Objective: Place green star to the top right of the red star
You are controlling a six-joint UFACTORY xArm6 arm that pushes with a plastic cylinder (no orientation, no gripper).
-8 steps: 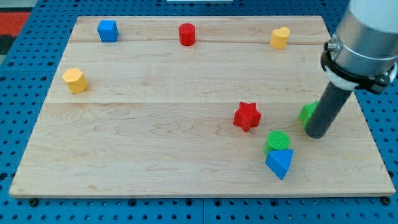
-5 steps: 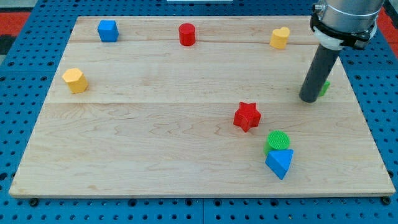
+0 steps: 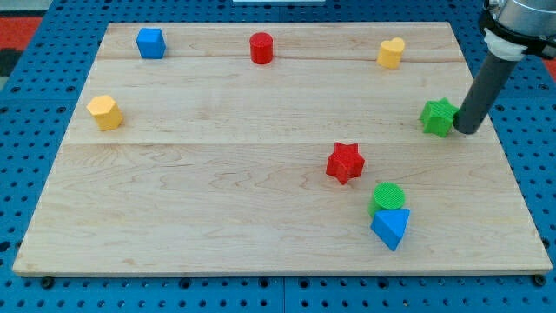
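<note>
The green star [image 3: 439, 116] lies near the board's right edge, up and to the right of the red star [image 3: 345, 163], which sits right of the board's centre. My tip [image 3: 466, 131] stands just to the right of the green star, touching or almost touching its right side. The dark rod rises from the tip toward the view's top right corner.
A green cylinder [image 3: 387, 197] and a blue triangle [image 3: 391, 227] sit together below the red star. A yellow heart [image 3: 391, 52], a red cylinder [image 3: 261, 47] and a blue cube [image 3: 150, 42] line the top. A yellow hexagon [image 3: 104, 112] is at the left. The board's right edge [image 3: 508, 156] is close to the tip.
The green star has moved up the board from its lower spot near the right edge. My tip went up with it, then swung from the star's left side round to its right side.
</note>
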